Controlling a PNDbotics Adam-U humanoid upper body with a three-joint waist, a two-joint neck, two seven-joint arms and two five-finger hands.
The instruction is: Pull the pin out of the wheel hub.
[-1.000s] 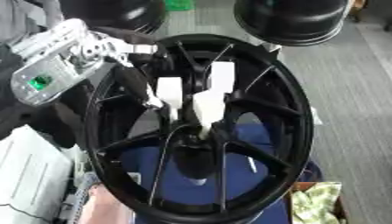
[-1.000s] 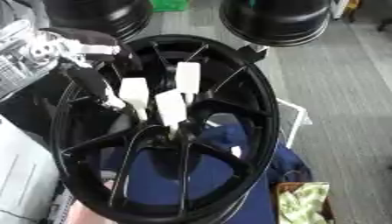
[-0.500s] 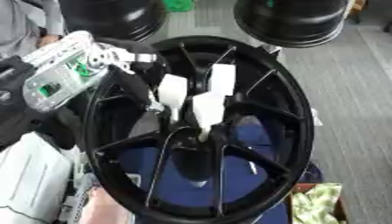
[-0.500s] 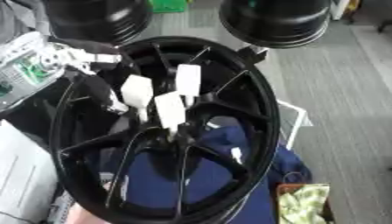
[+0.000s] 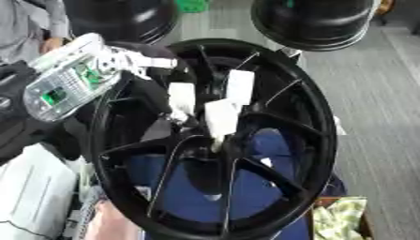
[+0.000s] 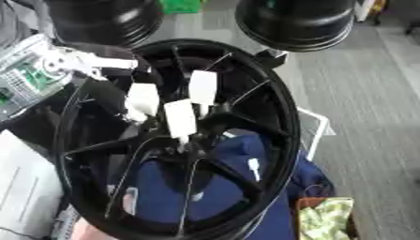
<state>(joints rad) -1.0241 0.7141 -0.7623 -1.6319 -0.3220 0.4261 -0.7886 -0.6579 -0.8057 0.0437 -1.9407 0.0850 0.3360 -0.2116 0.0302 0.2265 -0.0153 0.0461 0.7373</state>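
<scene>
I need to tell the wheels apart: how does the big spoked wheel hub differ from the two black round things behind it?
The wheel hub is open, with thin spokes showing blue cloth through the gaps, and carries white tags near its centre. The two black round things behind look closed, smooth and untagged, and are cut off by the top edge. All are glossy black.

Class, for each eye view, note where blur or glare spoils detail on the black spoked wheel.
Left eye view: the black spoked wheel hub is soft throughout, the white tabs washed out. Right eye view: equally soft, with the robot's left hand smeared at the rim.
</scene>
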